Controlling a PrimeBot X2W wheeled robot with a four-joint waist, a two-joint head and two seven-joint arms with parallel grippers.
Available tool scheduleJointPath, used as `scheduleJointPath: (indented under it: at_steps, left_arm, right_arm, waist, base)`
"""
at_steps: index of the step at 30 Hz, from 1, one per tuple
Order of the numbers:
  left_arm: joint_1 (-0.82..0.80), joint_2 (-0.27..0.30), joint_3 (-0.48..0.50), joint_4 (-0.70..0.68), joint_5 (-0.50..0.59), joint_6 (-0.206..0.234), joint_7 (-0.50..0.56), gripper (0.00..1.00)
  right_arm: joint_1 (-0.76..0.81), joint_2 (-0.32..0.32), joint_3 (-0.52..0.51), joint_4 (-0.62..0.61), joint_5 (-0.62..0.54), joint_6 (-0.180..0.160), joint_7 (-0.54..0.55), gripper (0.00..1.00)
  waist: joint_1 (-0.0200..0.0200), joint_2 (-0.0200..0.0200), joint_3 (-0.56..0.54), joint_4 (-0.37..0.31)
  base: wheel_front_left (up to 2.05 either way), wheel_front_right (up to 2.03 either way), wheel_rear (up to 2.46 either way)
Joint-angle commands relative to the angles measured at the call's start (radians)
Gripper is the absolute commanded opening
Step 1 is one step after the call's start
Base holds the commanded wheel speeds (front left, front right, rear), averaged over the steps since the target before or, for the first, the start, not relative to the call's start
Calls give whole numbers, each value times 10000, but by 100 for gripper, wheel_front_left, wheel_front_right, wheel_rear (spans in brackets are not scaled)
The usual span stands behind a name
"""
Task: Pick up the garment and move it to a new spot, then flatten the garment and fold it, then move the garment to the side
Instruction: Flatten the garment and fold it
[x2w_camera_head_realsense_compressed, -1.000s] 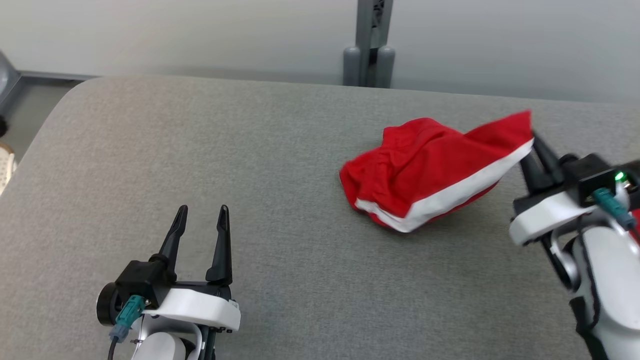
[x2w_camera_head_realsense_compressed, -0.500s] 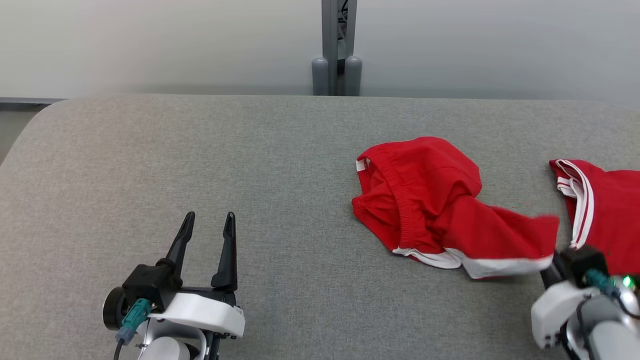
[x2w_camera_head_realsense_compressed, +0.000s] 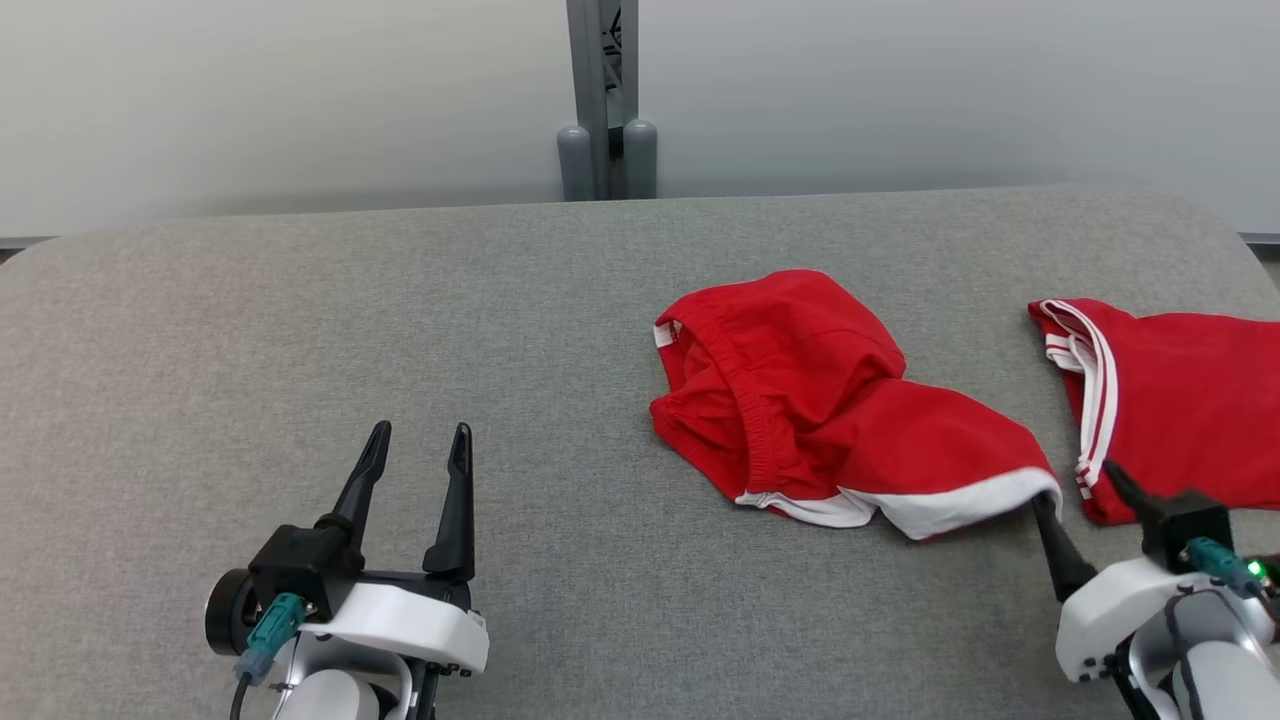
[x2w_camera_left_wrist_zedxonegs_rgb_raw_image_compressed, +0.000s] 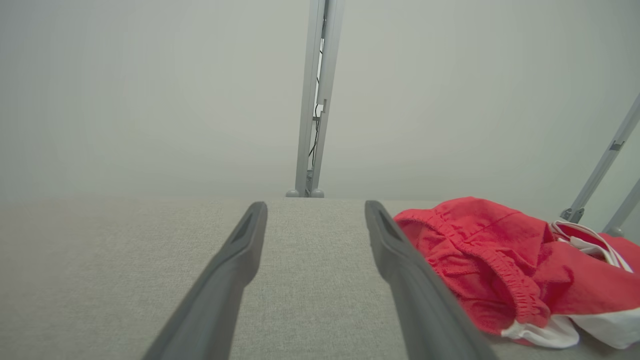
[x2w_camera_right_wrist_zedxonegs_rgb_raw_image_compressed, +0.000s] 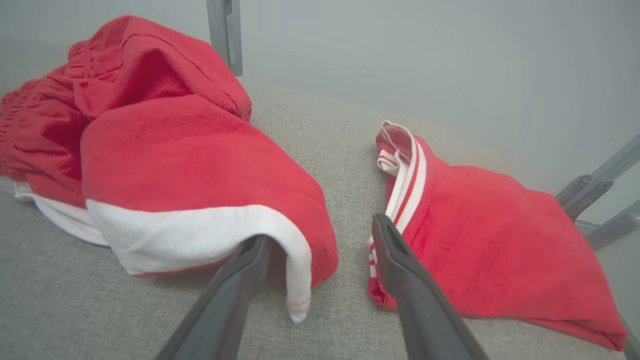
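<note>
The garment (x2w_camera_head_realsense_compressed: 800, 400) lay crumpled on the desk (x2w_camera_head_realsense_compressed: 400, 300) just left of the striped top (x2w_camera_head_realsense_compressed: 1180, 400) — likely parked there for flattening. The right hand (x2w_camera_head_realsense_compressed: 1075, 487), fingers apart, touched its white hem beside that top; the left hand (x2w_camera_head_realsense_compressed: 420, 432) gaped idle, well left of it.

The left gripper (x2w_camera_head_realsense_compressed: 420, 430) and the right gripper (x2w_camera_head_realsense_compressed: 1075, 485) are each formed of two long, tapered dark fingers (x2w_camera_head_realsense_compressed: 455, 500) set in a black block (x2w_camera_head_realsense_compressed: 295, 565) on a glossy white shell (x2w_camera_head_realsense_compressed: 400, 620). A teal plug (x2w_camera_head_realsense_compressed: 265, 625) is fitted at each wrist.
</note>
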Motion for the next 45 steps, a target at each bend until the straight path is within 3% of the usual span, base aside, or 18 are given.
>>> scheduleJointPath:
  at_steps: [1, 14, 27, 36, 45]
  left_arm:
    - [-117, 41, 35, 3, 69, -65, -31, 100]
    - [-317, 39, -142, -208, -213, -91, -29, 100]
    - [-687, 38, -789, -93, -183, -180, -29, 100]
    - [-1927, 47, -3230, 2055, -759, -1187, -31, 100]
    - [-3658, 44, -5305, 4250, -2110, -1556, 146, 100]
  right_arm:
    - [-73, -15, -117, -238, -97, -1, -156, 100]
    - [111, 484, -599, -2990, 357, -1, -1209, 100]
    - [418, 1007, -965, -3269, 687, -1, -1227, 100]
    - [255, 1135, -975, -3550, 702, -1, -1229, 100]
    - [-12, 1251, -921, -3544, 735, -1, -1228, 100]
  waist:
    - [0, 0, -12, -81]
    - [0, 0, 34, -441]
    - [0, 0, 360, -824]
    - [0, 0, 1009, -1233]
    - [0, 0, 1555, -1779]
  base:
    - [0, 0, 0]
    - [0, 0, 0]
    - [0, 0, 0]
    - [0, 0, 0]
    - [0, 0, 0]
